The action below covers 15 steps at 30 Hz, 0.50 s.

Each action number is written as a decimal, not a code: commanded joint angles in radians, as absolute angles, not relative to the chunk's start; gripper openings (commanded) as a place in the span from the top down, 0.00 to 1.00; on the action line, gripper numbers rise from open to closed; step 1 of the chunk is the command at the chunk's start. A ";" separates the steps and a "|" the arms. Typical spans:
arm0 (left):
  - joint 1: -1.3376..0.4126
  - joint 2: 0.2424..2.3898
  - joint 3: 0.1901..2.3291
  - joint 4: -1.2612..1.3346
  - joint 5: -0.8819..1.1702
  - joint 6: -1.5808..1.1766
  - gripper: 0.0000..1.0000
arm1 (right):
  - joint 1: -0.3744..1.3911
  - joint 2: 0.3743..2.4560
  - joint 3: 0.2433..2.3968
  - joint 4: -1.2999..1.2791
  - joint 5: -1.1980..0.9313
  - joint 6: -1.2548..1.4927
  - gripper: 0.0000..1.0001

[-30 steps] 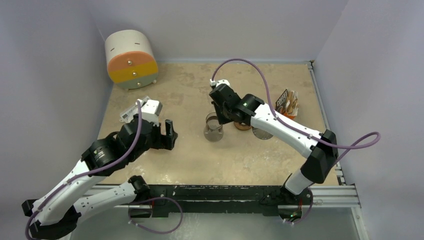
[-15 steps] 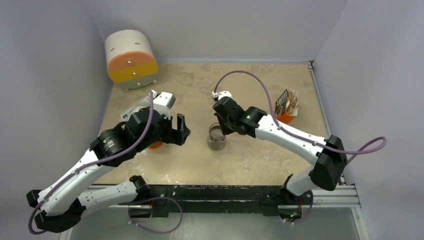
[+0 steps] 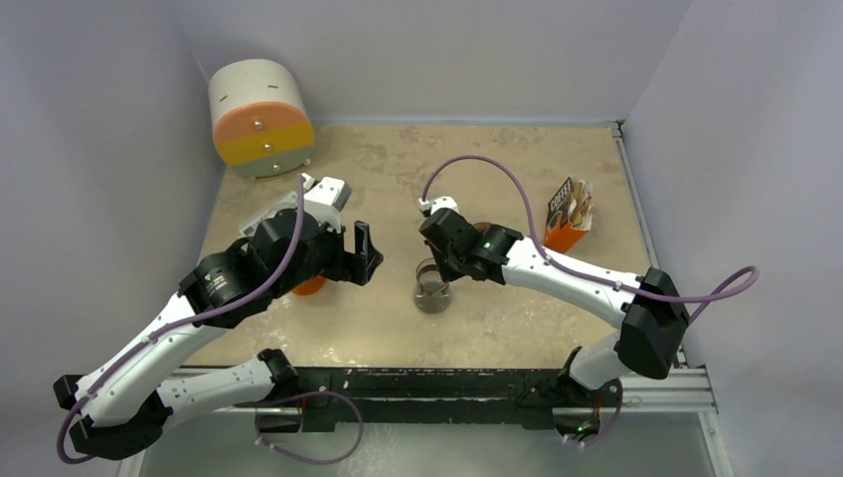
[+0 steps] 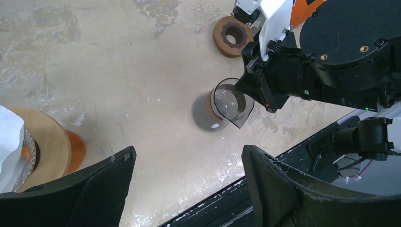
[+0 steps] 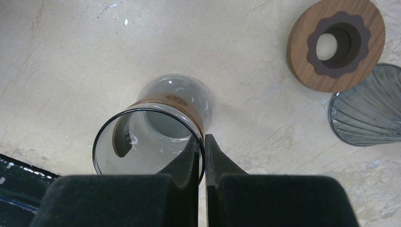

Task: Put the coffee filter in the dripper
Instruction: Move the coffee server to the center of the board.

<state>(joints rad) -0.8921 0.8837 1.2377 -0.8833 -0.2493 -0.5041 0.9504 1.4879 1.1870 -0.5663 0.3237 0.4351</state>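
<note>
A: Where is the white paper coffee filter (image 4: 8, 142)?

B: At the left edge of the left wrist view, by a round wooden stand with an orange base (image 4: 56, 146). Nothing holds it. The left gripper (image 4: 189, 158) hangs above it, wide and empty.

A: And the right gripper (image 5: 204, 153)?

B: Pinched narrow on the rim of the clear glass carafe with a brown band (image 5: 156, 123). The grey ribbed glass dripper (image 5: 366, 116) lies near, at the right edge. I think so thin a pinch can slip, and the carafe would tip or knock the dripper.
</note>
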 commanded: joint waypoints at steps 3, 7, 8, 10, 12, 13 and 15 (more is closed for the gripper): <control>-0.889 0.885 1.261 -0.845 -0.258 -0.497 0.19 | 0.967 1.462 1.169 -0.527 0.327 0.470 1.00; -0.889 0.890 1.261 -0.845 -0.257 -0.496 0.19 | 0.971 1.462 1.164 -0.531 0.327 0.477 1.00; -0.888 0.890 1.261 -0.845 -0.257 -0.495 0.19 | 0.971 1.463 1.163 -0.534 0.327 0.476 1.00; -0.890 0.891 1.260 -0.844 -0.259 -0.494 0.19 | 0.971 1.465 1.163 -0.540 0.330 0.478 1.00; -0.888 0.892 1.259 -0.844 -0.259 -0.493 0.19 | 0.971 1.465 1.164 -0.541 0.331 0.480 0.98; -0.889 0.893 1.258 -0.844 -0.261 -0.493 0.19 | 0.972 1.465 1.165 -0.541 0.330 0.480 0.96; -0.888 0.892 1.258 -0.845 -0.262 -0.492 0.19 | 0.972 1.463 1.166 -0.542 0.329 0.480 0.92</control>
<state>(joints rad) -0.8921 0.8921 1.2377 -0.8799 -0.2501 -0.5041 0.9680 1.4879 1.1587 -0.5625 0.3229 0.4618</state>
